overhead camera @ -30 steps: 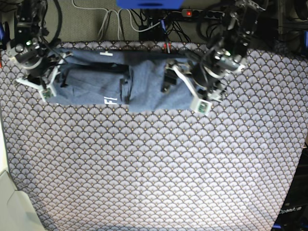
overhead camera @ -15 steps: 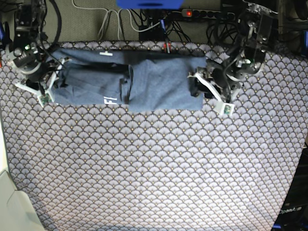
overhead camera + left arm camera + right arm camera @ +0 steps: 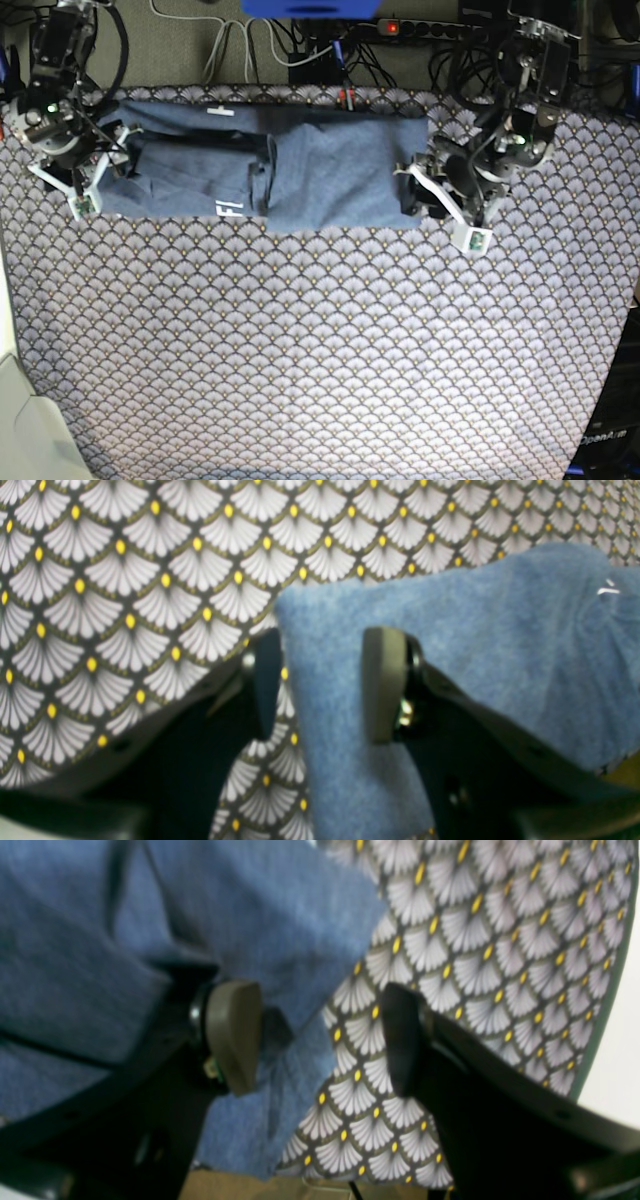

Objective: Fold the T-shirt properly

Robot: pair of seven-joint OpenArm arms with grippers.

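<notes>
Change: my left tool (image 3: 443, 208) and right tool (image 3: 92, 178) have backed off the T-shirt (image 3: 300, 175) ends.
Tools: both open, empty.
Meaning: this fold is laid.

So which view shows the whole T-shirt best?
The base view: the T-shirt lies there as one long folded band on the tablecloth. The left wrist view shows only one end; the right wrist view only an edge with folds.

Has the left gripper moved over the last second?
Yes. In the base view the left gripper has backed off rightward, from over the T-shirt to just past its right edge.
</notes>
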